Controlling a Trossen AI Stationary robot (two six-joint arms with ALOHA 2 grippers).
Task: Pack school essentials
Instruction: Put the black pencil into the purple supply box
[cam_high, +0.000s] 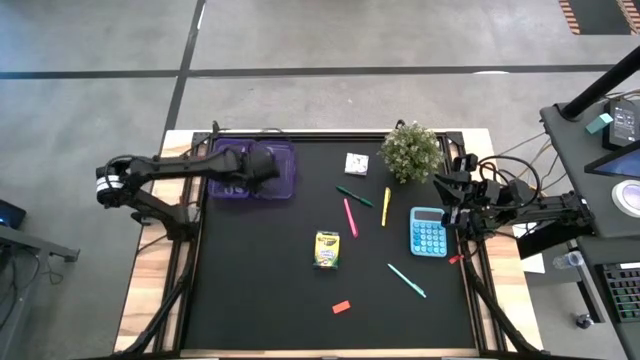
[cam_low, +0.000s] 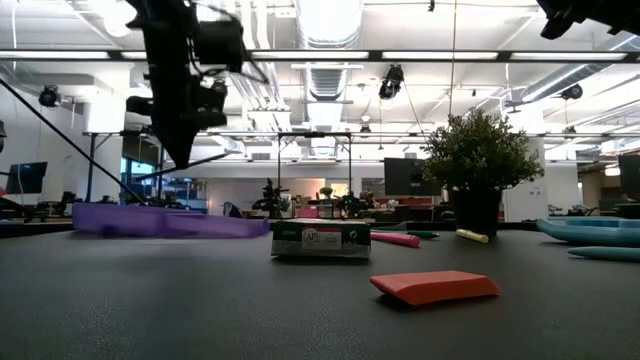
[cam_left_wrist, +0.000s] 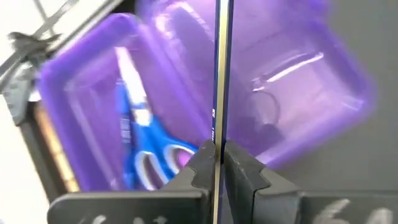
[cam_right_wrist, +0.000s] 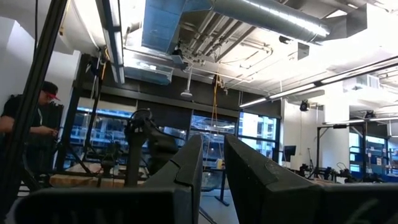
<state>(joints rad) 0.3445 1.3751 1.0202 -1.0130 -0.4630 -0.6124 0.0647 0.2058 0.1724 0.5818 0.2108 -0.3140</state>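
Left pincer (cam_left_wrist: 219, 163) grips thin blue pen (cam_left_wrist: 221, 74) roughly level.

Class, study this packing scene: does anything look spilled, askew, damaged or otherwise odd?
Nothing looks spilled or damaged. The pink pen, yellow pen, teal pen, crayon box and red eraser lie scattered, simply unpacked. The left gripper holds a blue pen above the purple case.

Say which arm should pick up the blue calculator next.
Probably the right: its gripper sits beside the blue calculator and holds nothing. The left gripper is over the purple case, pinching a thin blue pen.
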